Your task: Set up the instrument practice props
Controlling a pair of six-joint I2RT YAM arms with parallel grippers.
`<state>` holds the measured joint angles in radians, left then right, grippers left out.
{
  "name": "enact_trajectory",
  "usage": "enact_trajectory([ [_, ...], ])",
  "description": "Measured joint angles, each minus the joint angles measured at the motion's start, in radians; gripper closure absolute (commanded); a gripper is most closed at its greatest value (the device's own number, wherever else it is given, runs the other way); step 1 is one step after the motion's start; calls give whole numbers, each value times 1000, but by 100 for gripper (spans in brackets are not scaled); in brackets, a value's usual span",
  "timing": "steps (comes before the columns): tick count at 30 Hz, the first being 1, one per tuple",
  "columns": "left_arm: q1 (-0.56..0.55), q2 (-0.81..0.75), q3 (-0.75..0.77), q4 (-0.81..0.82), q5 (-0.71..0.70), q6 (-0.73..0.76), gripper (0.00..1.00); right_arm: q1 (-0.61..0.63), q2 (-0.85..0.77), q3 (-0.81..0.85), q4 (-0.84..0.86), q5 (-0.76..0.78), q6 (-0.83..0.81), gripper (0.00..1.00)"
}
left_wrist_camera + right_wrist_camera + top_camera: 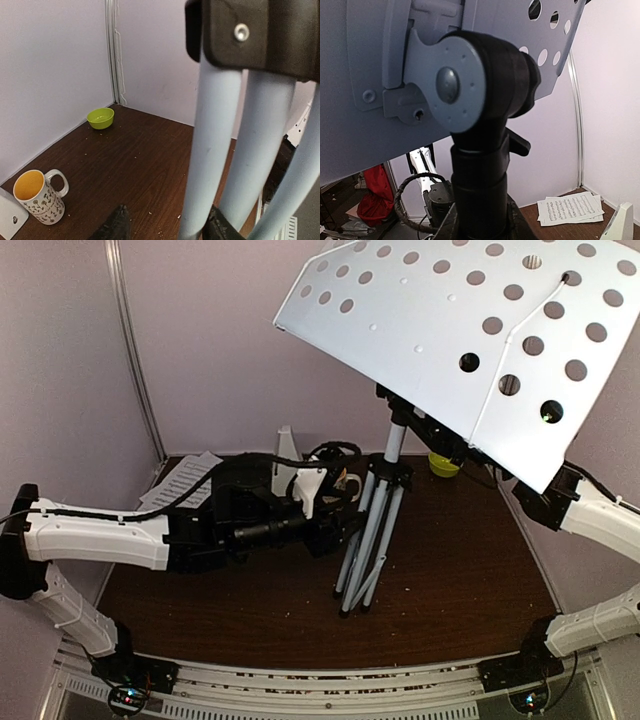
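The music stand stands mid-table, with its pale perforated desk (450, 330) tilted high and its grey tripod legs (370, 530) close together. My left gripper (345, 525) is open at the legs. In the left wrist view one leg (210, 150) lies between the jaws (169, 227), against the right finger. My right gripper (480, 225) is shut on the stand's black neck (480, 170) just under the desk, and is mostly hidden behind the desk in the top view (437, 437). The sheet-music pages (185, 480) lie at the back left. The white metronome (288, 452) stands behind my left arm.
A small green bowl (443, 464) sits at the back by the wall and also shows in the left wrist view (100, 118). A patterned mug with an orange inside (40, 196) stands near the wall. Purple walls close in the left, back and right sides.
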<state>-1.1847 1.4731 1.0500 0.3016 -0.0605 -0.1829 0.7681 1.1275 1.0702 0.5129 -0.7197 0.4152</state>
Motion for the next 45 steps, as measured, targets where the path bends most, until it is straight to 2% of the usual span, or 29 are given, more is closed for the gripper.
enact_trajectory([
  [8, -1, 32, 21, -33, -51, 16, 68, 0, 32, -9, 71, 26, 60, 100],
  [14, -2, 49, 42, -45, -35, 80, 88, 0, 53, -10, 109, 35, 101, 100],
  [21, 11, 40, 21, -57, -10, 198, 99, 0, 56, -9, 117, 19, 117, 100],
  [33, 76, -21, -117, -15, -8, 528, 100, 1, 64, 27, 60, -20, 132, 100],
  [39, 141, 4, -119, 37, 6, 645, 100, -1, 79, 63, 26, -21, 48, 100],
  [45, 177, 113, -106, 158, 0, 680, 100, -8, 128, 124, -66, -54, -78, 100],
])
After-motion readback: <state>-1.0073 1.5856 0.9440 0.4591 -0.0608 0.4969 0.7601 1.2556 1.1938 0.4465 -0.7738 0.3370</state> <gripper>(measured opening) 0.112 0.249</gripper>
